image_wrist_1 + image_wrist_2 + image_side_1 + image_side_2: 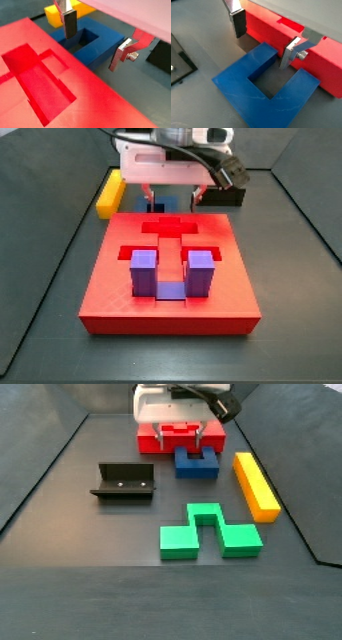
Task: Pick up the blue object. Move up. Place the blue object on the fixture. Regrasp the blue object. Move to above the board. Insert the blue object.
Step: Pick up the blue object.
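- Your gripper (185,439) hangs low over the floor at the far end of the workspace, pointing straight down, with the white wrist housing directly above it.
- Its jaws are spread wide and hold nothing; in both wrist views the two silver fingers (236,22) stand apart, one on each side of a prong.
- The blue block (268,87) lies flat on the grey floor right under the gripper, its notch open toward the red board (60,85).
- In a wrist view one finger's dark pad sits at the inner side of a blue prong, and the other finger (125,52) sits past the block's outer edge; whether either pad touches the blue block, you cannot tell.
- The blue block (197,462) rests just beside the board's edge, between the board and the yellow bar (255,484).
- The black fixture (123,482) stands well apart on the floor, with nothing in it.
- A purple U-shaped block (166,272) sits upright in the board's recess.
- A green notched block (209,532) lies on the floor, near the yellow bar's end.
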Controlling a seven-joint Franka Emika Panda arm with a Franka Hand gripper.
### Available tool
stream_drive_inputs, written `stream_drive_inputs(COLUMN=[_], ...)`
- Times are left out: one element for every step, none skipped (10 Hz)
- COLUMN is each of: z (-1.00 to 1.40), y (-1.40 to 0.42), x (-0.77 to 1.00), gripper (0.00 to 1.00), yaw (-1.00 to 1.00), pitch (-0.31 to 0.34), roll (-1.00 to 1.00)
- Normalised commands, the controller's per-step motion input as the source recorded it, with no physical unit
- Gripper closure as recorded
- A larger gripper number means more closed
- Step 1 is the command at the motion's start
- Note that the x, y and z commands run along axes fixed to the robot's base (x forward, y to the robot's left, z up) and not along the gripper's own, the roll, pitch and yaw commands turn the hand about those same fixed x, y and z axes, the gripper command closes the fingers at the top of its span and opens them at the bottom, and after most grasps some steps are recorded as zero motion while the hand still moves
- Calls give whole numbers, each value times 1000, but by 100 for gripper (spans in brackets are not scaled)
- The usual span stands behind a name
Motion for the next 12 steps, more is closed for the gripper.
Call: stream_drive_inputs(z=[-191,-263,-214,-189,-40,-11,-146,-266,0,0,0,0], y=[-6,-80,-103,-120,-66,0,6,86,0,0,0,0], x=[369,231,0,-14,-83,100,0,9,0,0,0,0], gripper=[0,0,0,0,0,0,0,0,0,100,100,100], yaw=[0,0,0,0,0,0,-83,-40,0,0,0,0], pitch=[0,0,0,0,33,4,0,3,0,0,0,0], roll=[10,24,46,46,59,0,0,0,0,0,0,0])
